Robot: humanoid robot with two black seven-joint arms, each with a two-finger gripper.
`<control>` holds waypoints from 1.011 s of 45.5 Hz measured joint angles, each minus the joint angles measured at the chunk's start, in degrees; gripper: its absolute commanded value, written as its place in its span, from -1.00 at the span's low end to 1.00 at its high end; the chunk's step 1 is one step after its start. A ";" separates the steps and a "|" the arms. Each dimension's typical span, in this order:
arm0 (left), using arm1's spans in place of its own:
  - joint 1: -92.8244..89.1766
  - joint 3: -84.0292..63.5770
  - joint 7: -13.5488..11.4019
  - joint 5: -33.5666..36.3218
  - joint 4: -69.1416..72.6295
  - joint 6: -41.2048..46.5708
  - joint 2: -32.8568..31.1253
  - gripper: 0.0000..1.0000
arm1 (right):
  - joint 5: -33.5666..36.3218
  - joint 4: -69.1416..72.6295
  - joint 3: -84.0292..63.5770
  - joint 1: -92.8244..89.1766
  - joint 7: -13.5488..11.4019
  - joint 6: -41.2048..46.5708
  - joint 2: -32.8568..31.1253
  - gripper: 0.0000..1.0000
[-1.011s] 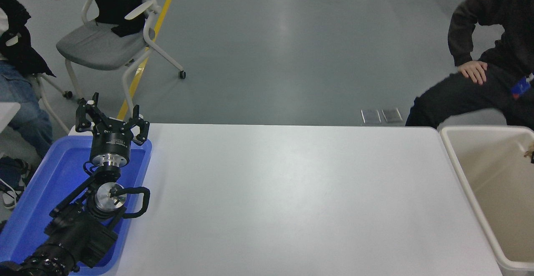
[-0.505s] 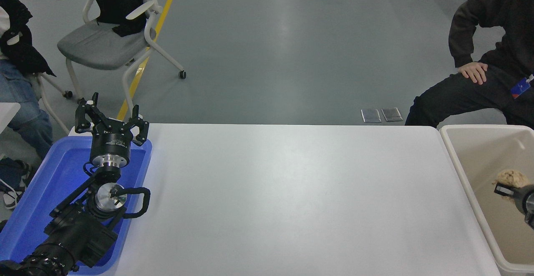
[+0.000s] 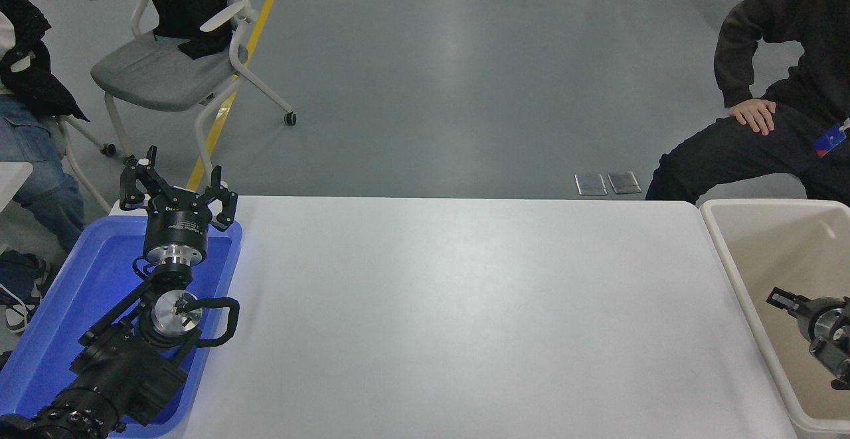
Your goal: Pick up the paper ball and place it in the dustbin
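The cream-beige dustbin (image 3: 764,240) stands at the table's right end. My right gripper (image 3: 779,297) reaches in from the right edge and hangs over the inside of the dustbin. Nothing shows at its tip. The paper ball is out of view; no tan wad shows in the bin or on the table. My left arm is parked at the lower left, its gripper (image 3: 176,188) open and empty above the far end of the blue tray (image 3: 60,313).
A person in dark clothes sits beyond the dustbin at the top right (image 3: 783,113). A grey chair (image 3: 166,74) and another seated person (image 3: 26,93) are at the far left. The white table (image 3: 465,319) fills the middle.
The paper ball showed at my right gripper's tip inside the bin half a second ago; now it is gone from view. The right gripper has shifted slightly left and down. The left arm has not moved.
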 measured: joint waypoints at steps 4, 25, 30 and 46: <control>-0.01 0.00 0.00 0.00 0.00 0.00 0.00 0.98 | 0.41 0.61 2.49 1.27 0.00 -0.10 -0.09 1.00; -0.02 0.00 -0.01 0.01 0.00 0.00 0.00 0.98 | 1.14 22.02 30.75 4.92 -0.05 -0.21 -6.12 1.00; -0.02 0.00 -0.01 0.00 0.00 0.00 0.00 0.98 | 2.20 26.98 37.15 4.14 -0.03 0.06 -6.05 1.00; -0.02 0.00 0.00 0.00 0.00 0.00 0.00 0.98 | 22.40 34.34 53.50 1.93 0.01 1.51 2.23 1.00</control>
